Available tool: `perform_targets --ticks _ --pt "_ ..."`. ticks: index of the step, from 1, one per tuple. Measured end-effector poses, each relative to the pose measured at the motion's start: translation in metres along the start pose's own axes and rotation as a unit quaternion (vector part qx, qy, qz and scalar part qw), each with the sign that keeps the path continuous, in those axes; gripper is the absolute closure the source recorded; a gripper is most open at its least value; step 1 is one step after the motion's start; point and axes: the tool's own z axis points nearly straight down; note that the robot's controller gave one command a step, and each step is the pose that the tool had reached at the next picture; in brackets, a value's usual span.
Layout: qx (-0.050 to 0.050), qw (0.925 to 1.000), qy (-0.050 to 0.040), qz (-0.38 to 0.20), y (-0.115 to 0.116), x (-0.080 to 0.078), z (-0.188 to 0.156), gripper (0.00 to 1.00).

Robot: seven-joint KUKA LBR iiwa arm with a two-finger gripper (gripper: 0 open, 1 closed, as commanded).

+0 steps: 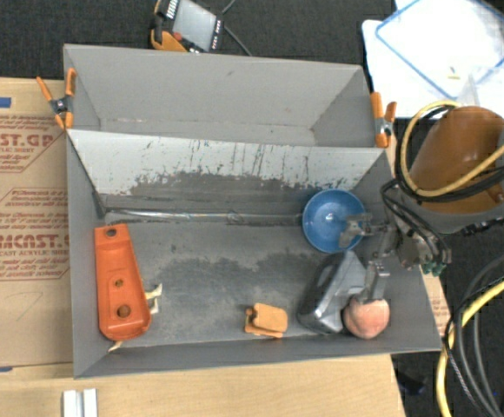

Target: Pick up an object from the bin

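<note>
My gripper reaches into the bin's near right corner, its tip right above a peach-coloured round fruit that lies against the front wall. Just left of the fruit a grey and black elongated tool lies slanted, touching it. A blue round dish sits behind them near the right wall, close to the gripper's body. Whether the gripper touches the fruit is unclear.
A long orange tool lies along the left wall. A small tan and orange piece rests at the front middle. The arm with its cables leans in over the right rim.
</note>
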Motion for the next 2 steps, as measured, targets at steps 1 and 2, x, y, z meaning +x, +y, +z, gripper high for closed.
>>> perform_targets --ticks 1,2 --pt "0.0 1.0 0.0001 0.0 0.0 0.0 0.0 0.0" --pt "0.0 0.9997 -0.002 -0.024 -0.001 -0.001 0.018 0.0"
